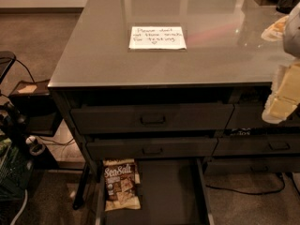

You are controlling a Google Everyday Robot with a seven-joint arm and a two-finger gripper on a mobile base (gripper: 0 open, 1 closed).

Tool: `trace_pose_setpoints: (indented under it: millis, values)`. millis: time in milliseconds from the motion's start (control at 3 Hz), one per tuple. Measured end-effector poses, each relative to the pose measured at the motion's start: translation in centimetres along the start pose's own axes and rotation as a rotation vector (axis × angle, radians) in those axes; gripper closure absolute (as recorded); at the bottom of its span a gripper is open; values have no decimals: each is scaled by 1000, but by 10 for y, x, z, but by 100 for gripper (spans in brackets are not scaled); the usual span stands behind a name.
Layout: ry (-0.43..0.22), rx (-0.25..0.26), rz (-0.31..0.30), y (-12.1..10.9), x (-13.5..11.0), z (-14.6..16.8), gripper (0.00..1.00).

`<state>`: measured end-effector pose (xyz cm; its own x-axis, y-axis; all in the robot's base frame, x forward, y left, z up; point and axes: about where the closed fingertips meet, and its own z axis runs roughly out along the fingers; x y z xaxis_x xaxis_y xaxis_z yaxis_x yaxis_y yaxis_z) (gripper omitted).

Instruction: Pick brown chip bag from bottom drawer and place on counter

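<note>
The brown chip bag (pixel 121 184) lies flat in the bottom drawer (pixel 171 196), against its left wall, with the "Sea Salt" lettering facing up. The drawer is pulled out at the bottom of the view, and the floor to the right of the bag is bare. The counter (pixel 93 55) is a glossy grey top above the drawers and bears a white handwritten note (pixel 157 37). My gripper (pixel 282 100) is a pale shape at the right edge, over the counter's front right corner, high above the bag and far to its right. It holds nothing that I can see.
Two closed drawers with recessed handles (pixel 153 119) sit above the open one, with more drawers to the right (pixel 279 146). A black cable (pixel 243 190) lies on the floor at the right. Dark equipment and cables (pixel 18 139) crowd the left side.
</note>
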<state>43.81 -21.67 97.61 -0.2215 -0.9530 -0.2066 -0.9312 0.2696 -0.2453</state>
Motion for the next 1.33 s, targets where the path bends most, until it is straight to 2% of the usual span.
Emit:
trace_pose_setpoints:
  millis: [333,667,1000,1333]
  values:
    - [0,0,0,0,0,0,0]
    - [-42,-12,18,7,1,10,0]
    - [-151,-41,63,36,-2,42,0]
    - [-268,-84,141,68,1,95,0]
